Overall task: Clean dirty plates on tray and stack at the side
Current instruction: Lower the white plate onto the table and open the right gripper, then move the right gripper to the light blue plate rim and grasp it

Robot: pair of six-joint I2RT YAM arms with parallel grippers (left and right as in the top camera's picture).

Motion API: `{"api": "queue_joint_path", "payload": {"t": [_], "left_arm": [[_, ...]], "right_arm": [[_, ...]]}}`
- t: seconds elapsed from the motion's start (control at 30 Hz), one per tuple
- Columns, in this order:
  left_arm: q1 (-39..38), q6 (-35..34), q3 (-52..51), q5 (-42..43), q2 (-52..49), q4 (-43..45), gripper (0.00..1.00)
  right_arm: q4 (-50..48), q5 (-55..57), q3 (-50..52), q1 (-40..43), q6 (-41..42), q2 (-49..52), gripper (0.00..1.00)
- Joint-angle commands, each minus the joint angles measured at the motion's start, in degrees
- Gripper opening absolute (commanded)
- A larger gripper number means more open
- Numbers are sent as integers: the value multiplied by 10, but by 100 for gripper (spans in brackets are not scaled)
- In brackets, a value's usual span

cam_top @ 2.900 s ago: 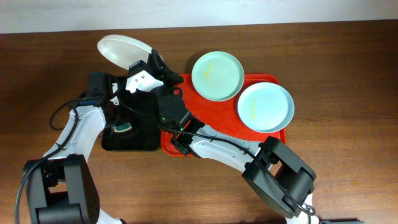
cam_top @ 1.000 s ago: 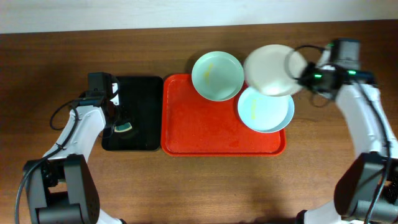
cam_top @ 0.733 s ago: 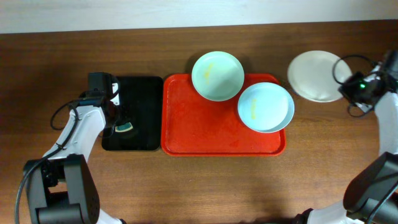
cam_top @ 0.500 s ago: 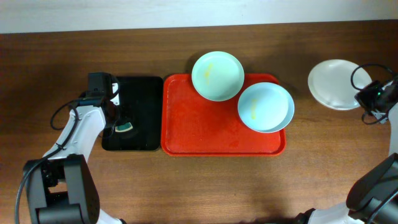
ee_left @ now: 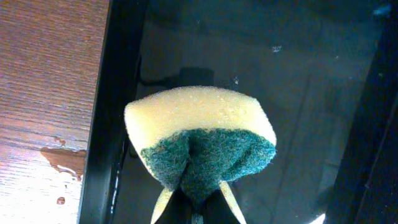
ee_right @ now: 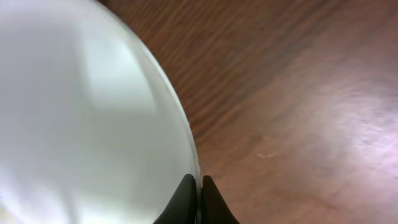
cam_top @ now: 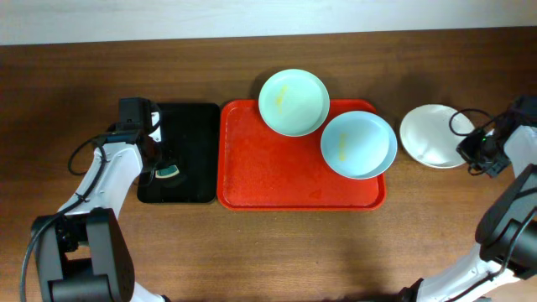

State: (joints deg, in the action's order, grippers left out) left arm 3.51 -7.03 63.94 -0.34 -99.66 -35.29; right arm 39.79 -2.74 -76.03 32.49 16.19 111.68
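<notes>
Right claw (ee_right: 199, 185), pinching the rim of the round white plate (cam_top: 430, 135), holds it at the wooden counter (cam_top: 419, 243) beside the rectangular red plastic tray (cam_top: 285, 180); left claw (ee_left: 193, 202) pinches a yellow-green sponge (ee_left: 199, 130) over the small black tray (cam_top: 189, 126). Judged one-third done: the smeared mint-green plate (cam_top: 293, 101) and pale blue plate (cam_top: 358, 143), to that claw's left, await cleaning. Count: three plates, two trays, one sponge.

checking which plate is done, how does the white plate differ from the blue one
The white plate is off the red tray, over the table to its right; the blue plate sits on the tray. The right gripper pinches the white plate's rim; the blue plate is free. The blue plate has a yellow smear; the white shows none. Both are round and shallow, alike in size.
</notes>
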Motion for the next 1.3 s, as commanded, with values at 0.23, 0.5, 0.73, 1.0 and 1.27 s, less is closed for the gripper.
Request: {"api": "queue_joint_path", "payload": {"t": [0.23,0.5,0.73,1.0,1.27], "left_arm": [[-1,9,-5,8,3,1,0],[-1,9,-5,8,3,1,0],[-1,9,-5,9,3,2,0],[-1,9,-5,9,3,1,0],[-1,9,-5,9,3,1,0]], "right_arm": [[-6,-11,5,-59,-70,10,4],[3,-14,2,-59,-70,9,34],[140,-51,-107,-63,-80,7,56],[339,-55,-214,-166,-85,10,99],[344,-9,-175,-268,-79,10,38]]}}
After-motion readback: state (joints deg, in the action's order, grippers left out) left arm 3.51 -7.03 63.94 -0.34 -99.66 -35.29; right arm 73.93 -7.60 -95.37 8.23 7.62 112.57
